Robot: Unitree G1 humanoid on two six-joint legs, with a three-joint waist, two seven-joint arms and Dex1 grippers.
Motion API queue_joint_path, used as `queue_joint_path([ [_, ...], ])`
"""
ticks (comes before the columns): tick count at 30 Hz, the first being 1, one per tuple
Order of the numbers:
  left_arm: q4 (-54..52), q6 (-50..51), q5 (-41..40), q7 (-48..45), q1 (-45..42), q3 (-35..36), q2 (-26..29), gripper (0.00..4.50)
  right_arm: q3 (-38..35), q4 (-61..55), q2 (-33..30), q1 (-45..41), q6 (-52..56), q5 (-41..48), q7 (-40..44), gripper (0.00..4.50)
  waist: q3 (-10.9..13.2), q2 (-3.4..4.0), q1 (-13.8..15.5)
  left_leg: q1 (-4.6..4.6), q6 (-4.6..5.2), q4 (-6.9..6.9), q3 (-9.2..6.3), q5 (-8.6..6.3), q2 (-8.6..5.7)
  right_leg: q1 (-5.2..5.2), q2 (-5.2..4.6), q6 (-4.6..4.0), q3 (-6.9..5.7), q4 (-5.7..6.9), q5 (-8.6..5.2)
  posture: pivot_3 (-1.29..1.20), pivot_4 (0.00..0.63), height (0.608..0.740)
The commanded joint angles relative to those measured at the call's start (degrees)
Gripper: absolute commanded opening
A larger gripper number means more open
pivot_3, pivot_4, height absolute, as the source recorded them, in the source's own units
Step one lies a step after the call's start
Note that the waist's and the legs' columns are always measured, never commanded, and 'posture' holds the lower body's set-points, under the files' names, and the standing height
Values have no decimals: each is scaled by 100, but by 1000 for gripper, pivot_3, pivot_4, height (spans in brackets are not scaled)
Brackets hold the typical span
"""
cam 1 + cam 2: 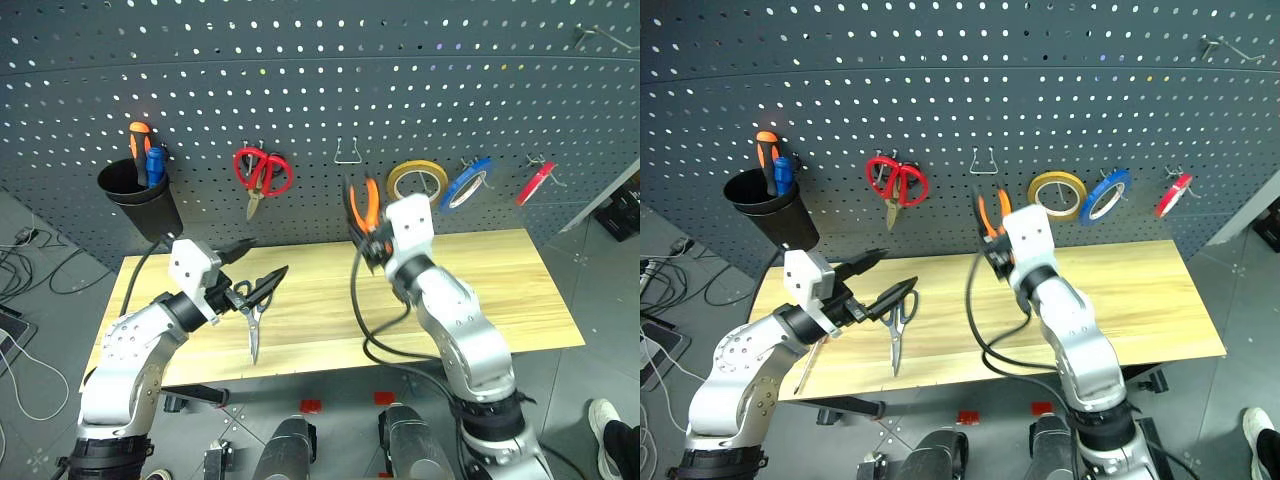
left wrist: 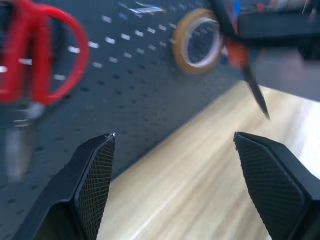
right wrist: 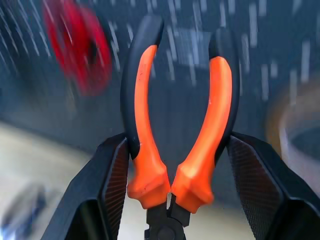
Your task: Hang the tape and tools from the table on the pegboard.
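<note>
Right hand [image 3: 172,165] is what I check first: it is closed on the pliers [image 1: 363,207], gripping them low on the orange-and-black handles so the handles stick up past the fingers. From the head camera I see that hand raised in front of the pegboard [image 1: 320,90], with the pliers held just below an empty wire hook [image 1: 347,152] and just beside the yellowish tape [image 1: 417,180], which hangs on the board. Whether the pliers touch the board I cannot tell.

My left hand [image 1: 243,270] is spread wide and holds nothing. It hovers above the desk [image 1: 500,290] near its left end, fingers pointing across toward the middle.

Black-handled scissors [image 1: 255,310] lie on the desk just beside that left hand, handles toward the board, blades toward the near edge. A slim shaft that I take for the red-handled screwdriver [image 1: 807,362] peeks out under my left arm near the front edge of the desk; its handle is hidden.

On the board, from left to right, I see a black cup [image 1: 140,195] with an orange and a blue screwdriver in it, red-handled scissors [image 1: 262,175], the empty hook, the yellowish tape, a blue tape roll [image 1: 467,184], and a red tape roll [image 1: 535,182].
</note>
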Motion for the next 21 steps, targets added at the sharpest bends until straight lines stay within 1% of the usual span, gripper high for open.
queue_joint_path([
  [1,-346,177,-133,241,-122,119,22,3994,-156,523,255,-853,-944,-65,-242,2730,0,0,22,0,-2,0,0,1,0,-1,1,-1,0,1,0,13,190,740],
  [3,-472,383,-233,356,-270,80,43,3994,-336,1252,363,-1502,-1504,-83,-443,2730,0,0,38,-1,-3,-3,-2,2,3,-2,3,-1,-4,0,0,13,190,740],
  [5,-560,551,-314,450,-398,70,42,3994,-472,1870,419,-1965,-1948,-97,-603,2730,0,0,44,-3,-5,-3,-4,3,3,-4,4,-2,-5,1,1,30,189,740],
  [8,-709,758,-395,617,-700,-24,-13,3994,-622,3079,373,-2756,-2906,-208,-834,2730,0,0,44,-3,-6,-2,-3,4,2,-4,4,-3,-4,2,2,39,190,740],
  [11,-781,895,-439,711,-928,-114,-51,3994,-710,4043,304,-3217,-3645,-299,-962,2730,0,0,39,-2,-7,-4,-1,5,4,-5,6,-4,-4,2,2,73,193,740],
  [13,-801,960,-439,750,-1066,-193,-88,3994,-675,4758,170,-3414,-4229,-492,-1057,2730,0,0,38,-2,-8,-6,-1,5,6,-6,9,-4,-6,1,2,73,193,740],
  [16,-759,974,-395,743,-1171,-273,-120,3994,-686,5603,38,-3468,-4781,-620,-1135,2730,0,0,41,-2,-8,-5,2,6,6,-5,9,-4,-5,1,2,83,197,740],
  [21,-664,907,-324,706,-1211,-364,-141,3994,-644,6219,-38,-3298,-5212,-800,-1266,2730,4,3,40,-5,-9,-6,3,7,9,-9,10,-4,-3,2,2,94,207,740],
])
